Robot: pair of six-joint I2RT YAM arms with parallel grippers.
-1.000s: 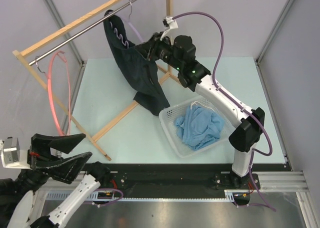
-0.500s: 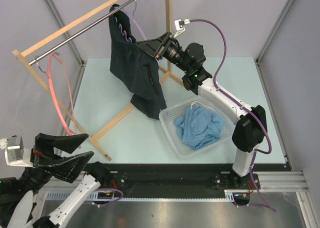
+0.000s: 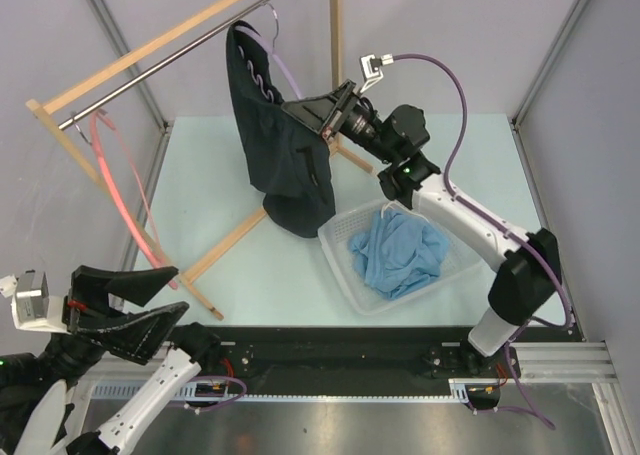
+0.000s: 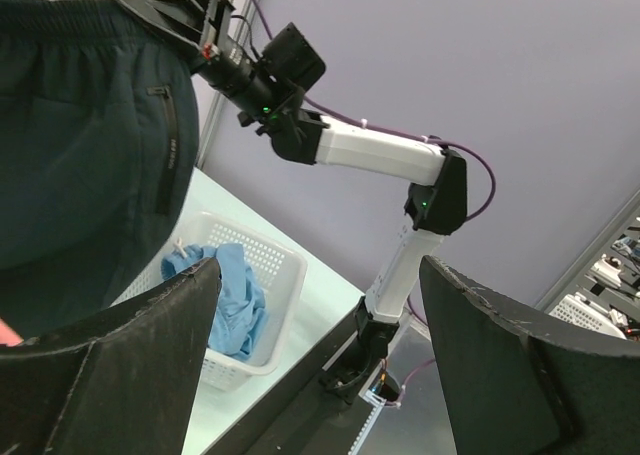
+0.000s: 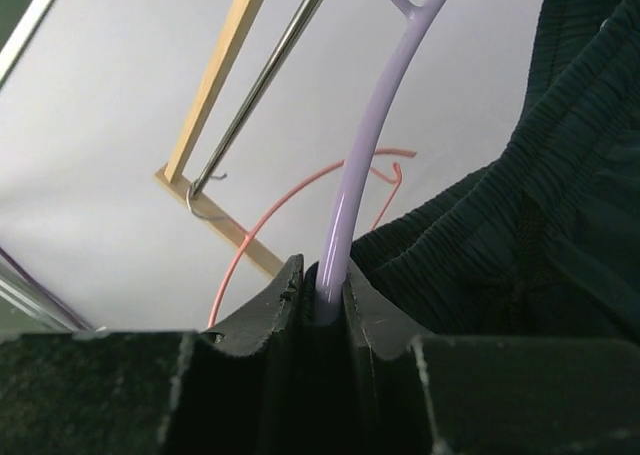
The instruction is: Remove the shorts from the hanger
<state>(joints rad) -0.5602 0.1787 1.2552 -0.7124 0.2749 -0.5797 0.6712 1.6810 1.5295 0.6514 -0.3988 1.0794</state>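
My right end effector (image 5: 322, 285) is clamped on the arm of the lilac hanger (image 5: 350, 175), not on cloth. The dark shorts (image 3: 285, 165) hang from that hanger, now off the metal rail (image 3: 170, 61), at the far side of the worktop (image 3: 250, 255). The light-blue shorts (image 3: 400, 250) already lie in the white basket (image 3: 340, 265). My left end effector (image 4: 315, 285) sits at the near left with its jaws spread wide and nothing between them, well apart from the garment.

My worry is that I hold only the hanger. Its hook is already off the rail, so letting go could bring hanger and shorts down together. The elastic waistband could also bunch and catch on the hanger arm. The empty pink hanger (image 3: 132, 197) hangs further left along the rail, so a jolt to the rail would set it swinging.

The right wrist view shows the pinch itself, with the gathered waistband just to its right. The top view hides that contact, but shows the hem low beside the basket's far-left corner, and I cannot tell whether they touch. The left wrist view adds the pocket seam.
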